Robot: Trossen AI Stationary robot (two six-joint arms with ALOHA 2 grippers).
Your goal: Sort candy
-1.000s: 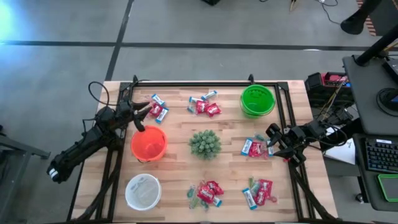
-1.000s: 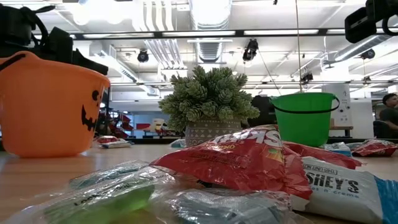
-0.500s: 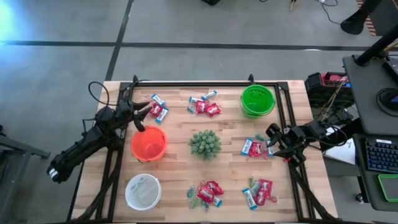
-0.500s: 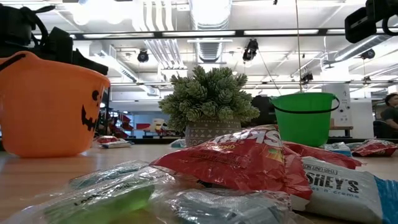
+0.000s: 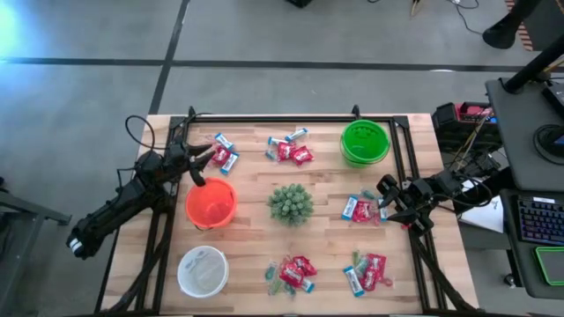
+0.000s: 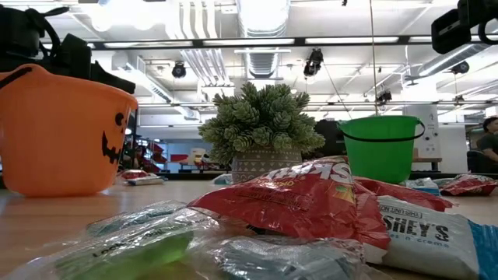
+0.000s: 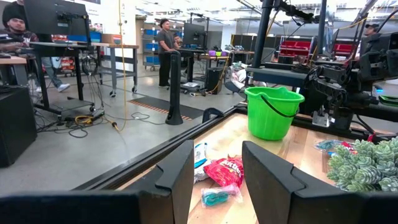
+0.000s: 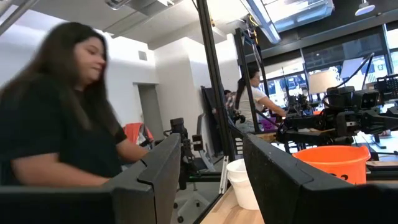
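Hovering beside the orange bucket (image 5: 211, 202), my left gripper (image 5: 204, 156) sat just off its far-left rim, fingers (image 7: 177, 176) parted with a clear gap and nothing between them. I judged the step in hand to be a first pick, since no candy was held. Nearest target was the candy pile (image 5: 224, 153) just beyond the orange bucket; I noted to come down over one packet only, fingers astride its short side, and lift clear of the rim before crossing it.

Right of the orange bucket stood the spiky plant (image 5: 290, 203), mid-table, with more piles (image 5: 290, 150) beyond it and others (image 5: 293, 273) nearer; I meant to route around it. The white bowl (image 5: 203, 270) sat on the near side of the orange bucket, the green bucket (image 5: 365, 142) far right. My right gripper (image 5: 386, 198), also parted and empty, waited by the pile (image 5: 361, 209) past the plant.
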